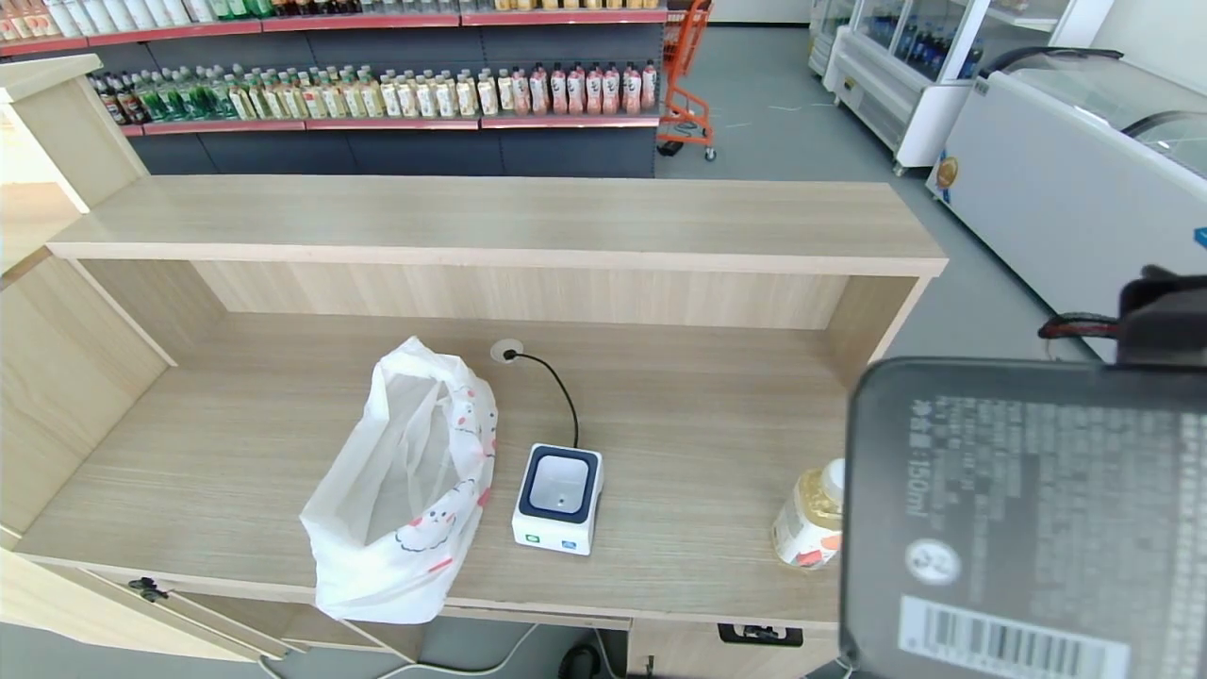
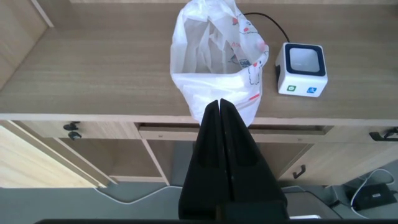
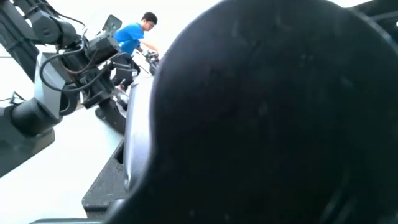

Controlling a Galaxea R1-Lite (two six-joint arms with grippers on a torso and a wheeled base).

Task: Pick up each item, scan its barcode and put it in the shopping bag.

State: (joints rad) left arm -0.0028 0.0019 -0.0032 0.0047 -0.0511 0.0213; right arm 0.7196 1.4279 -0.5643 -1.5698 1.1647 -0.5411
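Held aloft closest to the head camera, a flat dark container (image 1: 1028,519) with rounded corners shows its back label. A white barcode strip sits low on it under rows of pale print, and that face is turned up, away from the counter. The right gripper (image 1: 1162,316) sits just behind the container's top edge. Its fingers are hidden, but with the item off the counter it is judged to be clamped on it.

The left gripper (image 2: 219,104) hangs in front of the counter edge with its fingers pressed together and nothing in them. Just beyond it, a white shopping bag (image 1: 405,471) printed with cartoon faces stands with its mouth open, ready to be filled.

Beside the bag is a white barcode scanner (image 1: 558,497) with its window facing up. Its black cable (image 1: 564,391) runs to a grommet in the wooden counter (image 1: 679,415). The barcode would probably have to be turned down toward that window.

A clear bottle of yellow liquid (image 1: 809,521) waits near the counter's right end, partly hidden by the container. In the distance are shelves of bottled drinks (image 1: 377,94) and white chest freezers (image 1: 1075,160).
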